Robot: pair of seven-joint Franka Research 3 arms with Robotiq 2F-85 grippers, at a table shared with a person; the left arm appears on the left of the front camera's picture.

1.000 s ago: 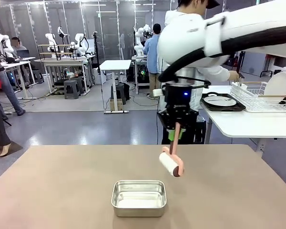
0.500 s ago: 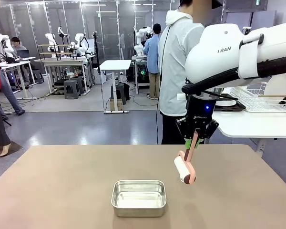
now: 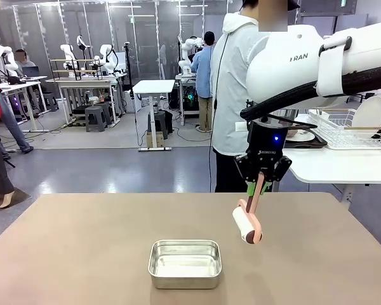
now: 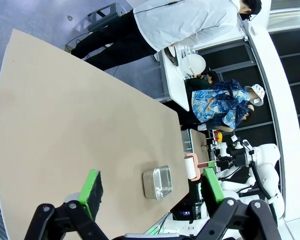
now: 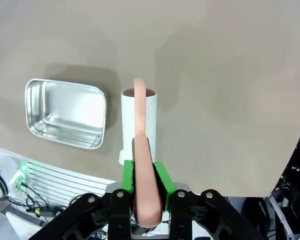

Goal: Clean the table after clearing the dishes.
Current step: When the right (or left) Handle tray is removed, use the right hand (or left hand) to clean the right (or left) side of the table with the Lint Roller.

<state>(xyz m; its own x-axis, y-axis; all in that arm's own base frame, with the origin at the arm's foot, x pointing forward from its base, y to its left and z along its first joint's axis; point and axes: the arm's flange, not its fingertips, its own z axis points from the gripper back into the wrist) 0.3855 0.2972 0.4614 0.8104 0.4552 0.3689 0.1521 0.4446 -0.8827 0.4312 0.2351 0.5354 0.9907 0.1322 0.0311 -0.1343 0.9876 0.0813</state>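
Starting at your left, your left hand (image 4: 150,176) is hanging well above the taupe worktop (image 4: 65,125). Its green-padded fingers (image 4: 92,186) are spreading wide with nothing between them.

Moving toward the middle, the steel pan (image 3: 185,263) is sitting upright on the near part of the worktop and is looking empty. Just to the right of it, and apart from it, the lint roller (image 3: 246,225) is hanging at a tilt. Its white roll is pointing down and its pink handle is running up into your right hand (image 3: 261,185). That hand is pinching narrow on the handle, and in the right wrist view the green pads are pressing against both sides of it. You are not going to be able to tell from these views whether the roll is touching the worktop or floating just over it.

Behind your right arm, a person (image 3: 238,95) in a pale hooded top is standing beyond the far edge of the worktop. Further right, the dishes are resting off the worktop, on the white side table (image 3: 330,166). A dark tray (image 3: 305,145) is carrying a white plate (image 3: 301,135), partly hidden by your arm. At the far right, a wire rack (image 3: 340,130) is holding a second plate (image 3: 370,114) on edge
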